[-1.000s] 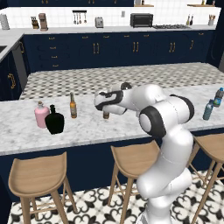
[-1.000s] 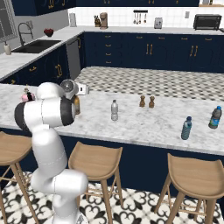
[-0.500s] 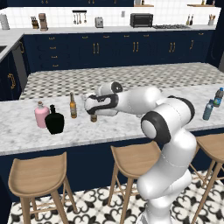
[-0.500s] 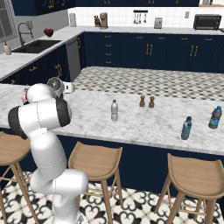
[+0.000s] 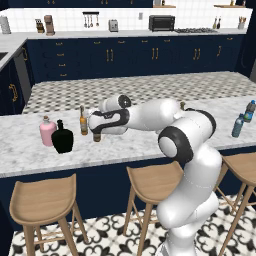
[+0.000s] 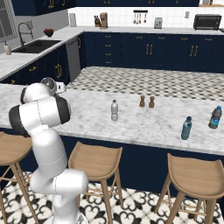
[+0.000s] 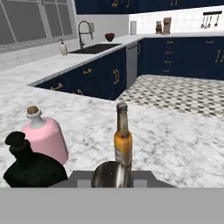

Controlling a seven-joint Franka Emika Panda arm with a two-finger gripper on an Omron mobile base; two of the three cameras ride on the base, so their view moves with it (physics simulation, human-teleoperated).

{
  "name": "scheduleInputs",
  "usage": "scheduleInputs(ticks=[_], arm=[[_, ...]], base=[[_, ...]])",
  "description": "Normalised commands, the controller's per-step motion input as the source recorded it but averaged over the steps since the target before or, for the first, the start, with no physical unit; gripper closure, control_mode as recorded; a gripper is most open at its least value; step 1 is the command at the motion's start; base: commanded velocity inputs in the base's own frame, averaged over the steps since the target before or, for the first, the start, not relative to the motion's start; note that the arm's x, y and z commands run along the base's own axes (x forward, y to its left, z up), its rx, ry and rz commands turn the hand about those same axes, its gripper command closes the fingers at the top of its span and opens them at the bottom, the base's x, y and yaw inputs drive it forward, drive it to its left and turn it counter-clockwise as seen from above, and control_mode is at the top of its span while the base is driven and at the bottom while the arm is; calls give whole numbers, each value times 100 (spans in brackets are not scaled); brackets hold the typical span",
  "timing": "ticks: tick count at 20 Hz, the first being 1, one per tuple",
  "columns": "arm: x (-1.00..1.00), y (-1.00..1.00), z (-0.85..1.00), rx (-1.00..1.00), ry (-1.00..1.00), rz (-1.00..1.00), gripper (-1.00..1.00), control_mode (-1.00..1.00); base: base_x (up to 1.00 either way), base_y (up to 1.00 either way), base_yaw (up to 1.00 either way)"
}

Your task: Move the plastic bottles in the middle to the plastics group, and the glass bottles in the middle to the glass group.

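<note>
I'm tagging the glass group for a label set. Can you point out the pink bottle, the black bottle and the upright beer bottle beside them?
pink bottle [image 7: 46, 138], hand view, on its body
black bottle [image 5: 62, 139], left base view, on its round body
beer bottle [image 7: 123, 142], hand view, on its yellowish label

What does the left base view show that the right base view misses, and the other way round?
Left base view's extras: a pink bottle, a black bottle and a brown beer bottle standing close together, with the hand beside them gripping a second beer bottle. Right base view's extra: a small pale see-through bottle standing by itself mid-counter. Shared: the white arm, the marble counter, two blue-capped bottles and the wooden stools.
</note>
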Motion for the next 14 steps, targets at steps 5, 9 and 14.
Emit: scheduleInputs(ticks=[5, 9, 14], arm=[[-1, 14, -4, 0, 0, 1, 100, -100], [0, 12, -3, 0, 0, 1, 100, -100], [0, 31, -6, -1, 0, 1, 100, -100]], base=[[0, 0, 0], [0, 0, 0], [0, 0, 0]])
